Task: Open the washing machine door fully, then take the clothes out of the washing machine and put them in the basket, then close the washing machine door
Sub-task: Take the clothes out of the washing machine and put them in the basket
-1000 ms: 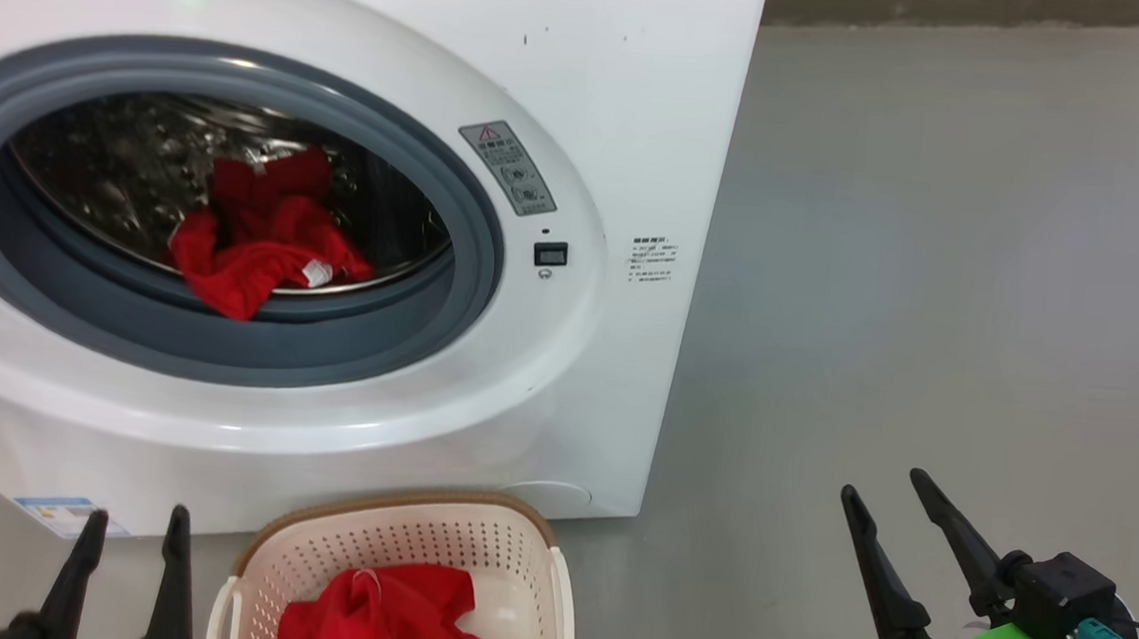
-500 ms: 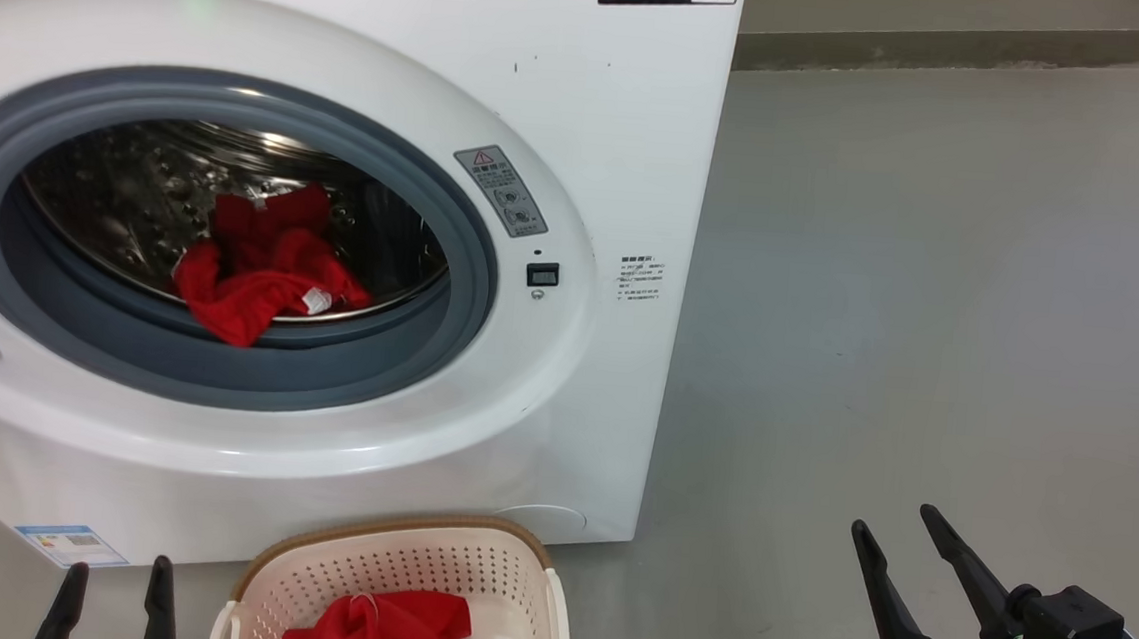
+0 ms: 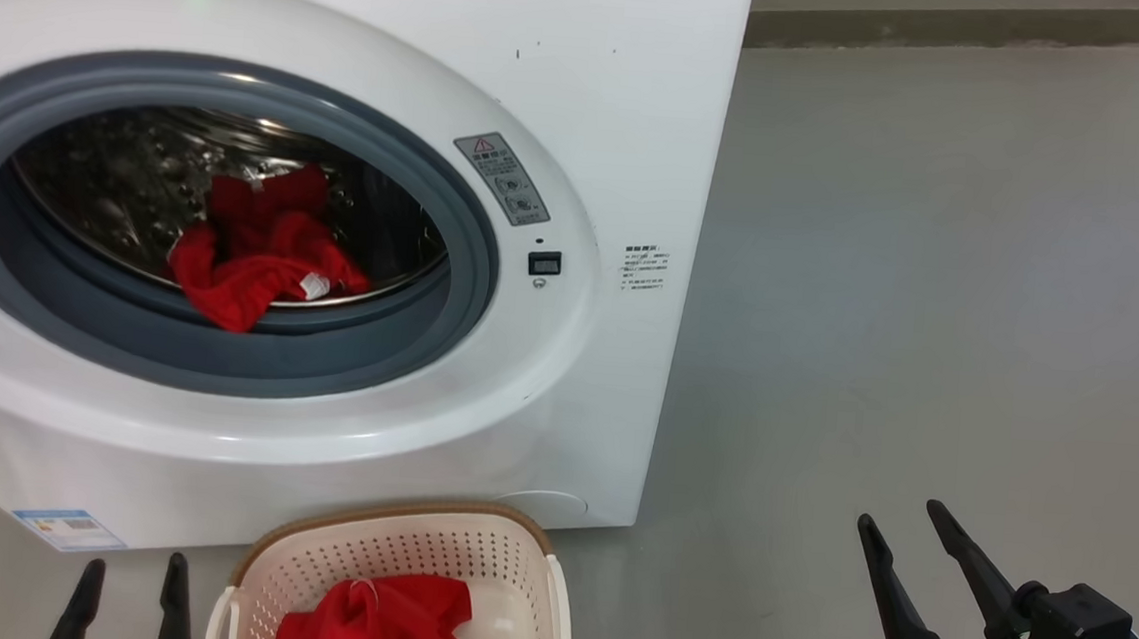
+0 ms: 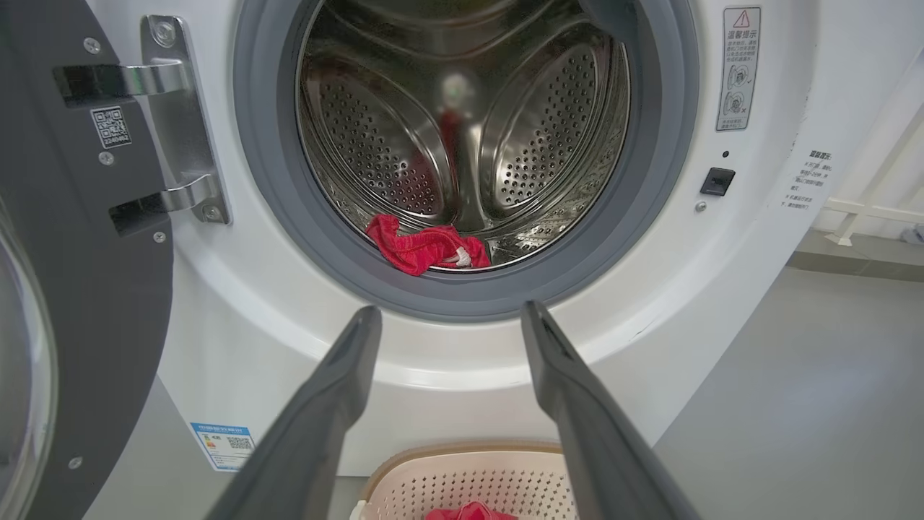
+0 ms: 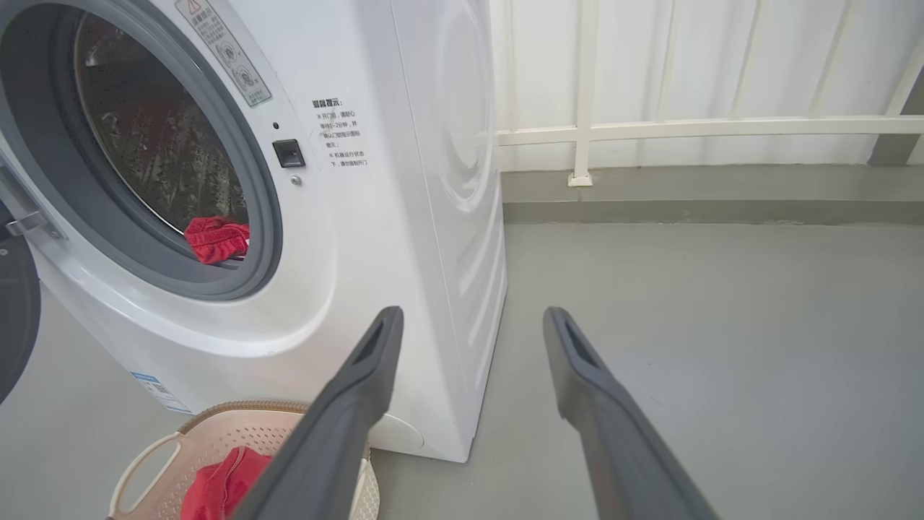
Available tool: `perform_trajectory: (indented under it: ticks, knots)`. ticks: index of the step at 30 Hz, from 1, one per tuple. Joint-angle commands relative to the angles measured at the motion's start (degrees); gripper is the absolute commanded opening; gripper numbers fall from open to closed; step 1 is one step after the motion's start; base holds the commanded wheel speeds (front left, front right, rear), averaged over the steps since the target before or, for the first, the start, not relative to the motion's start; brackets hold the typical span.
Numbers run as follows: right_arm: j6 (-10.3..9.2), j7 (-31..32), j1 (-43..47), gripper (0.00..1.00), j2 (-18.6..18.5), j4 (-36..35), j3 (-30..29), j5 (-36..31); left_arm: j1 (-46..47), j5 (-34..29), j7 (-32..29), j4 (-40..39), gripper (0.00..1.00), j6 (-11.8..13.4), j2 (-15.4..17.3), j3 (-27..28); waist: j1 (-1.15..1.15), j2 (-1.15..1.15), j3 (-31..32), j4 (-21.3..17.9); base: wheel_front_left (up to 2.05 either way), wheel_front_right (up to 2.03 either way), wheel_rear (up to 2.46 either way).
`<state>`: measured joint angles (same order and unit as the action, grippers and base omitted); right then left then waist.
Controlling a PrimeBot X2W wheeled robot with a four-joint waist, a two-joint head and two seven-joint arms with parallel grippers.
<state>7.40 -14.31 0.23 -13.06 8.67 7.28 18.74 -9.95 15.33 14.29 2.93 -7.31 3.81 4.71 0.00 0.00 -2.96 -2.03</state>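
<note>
Unloading: one red garment [image 3: 258, 253] lies at the drum's [image 4: 462, 130] 6 o'clock; other clothes [image 3: 378, 622] sit in the basket [image 3: 394, 538].
Left gripper [image 3: 136, 562]: spread, empty, at the basket's 9 o'clock.
Right gripper [image 3: 900, 513]: spread, empty, well off at 3 o'clock.
Next: you reach in and pinch that garment.

Ahead of my left gripper [image 4: 451, 309], the washing machine [image 4: 238, 325] looks glossy white, its perforated steel drum [image 4: 361, 130] shiny, its rubber ring [image 4: 653, 144] matt grey. The clothes [image 4: 419, 245] are soft red cloth, and the basket [image 4: 469, 480] beneath is matt cream plastic.
</note>
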Motion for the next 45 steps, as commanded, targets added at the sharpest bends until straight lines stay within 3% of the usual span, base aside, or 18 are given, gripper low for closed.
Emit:
perform_trajectory:
  ticks: [1,12,23,32,45]
  knots:
    - [0.09,-0.69,-0.26,1.0,-0.64,-1.6,0.92,0.76,3.26,0.53,0.71,-0.52,1.0,-0.18,0.93,1.39,0.0,0.0,-0.54,0.14,0.0,0.0,0.0]
    - [0.09,-0.69,-3.01,1.0,1.4,-2.23,0.55,0.07,16.44,3.11,0.71,8.29,1.0,-0.18,4.36,-3.06,0.0,0.0,-6.57,-0.77,0.0,0.0,0.0]
    - [0.09,-0.69,-7.82,1.0,4.53,-2.93,0.47,-0.75,39.53,4.55,-1.08,28.89,1.0,-0.18,11.22,-7.84,0.0,0.0,-15.57,-3.97,0.0,0.0,0.0]
    - [0.09,-0.69,-11.59,1.0,6.25,-3.52,0.7,-1.13,57.0,-2.24,-4.41,45.26,1.0,0.39,16.87,-13.01,0.0,0.0,-22.07,-6.73,0.0,0.0,0.0]
    - [0.09,-0.69,-15.66,1.0,8.35,-3.69,1.94,-1.08,72.5,-10.51,-5.83,60.72,1.0,4.0,20.77,-19.91,0.0,0.0,-27.15,-9.44,0.0,0.0,0.0]
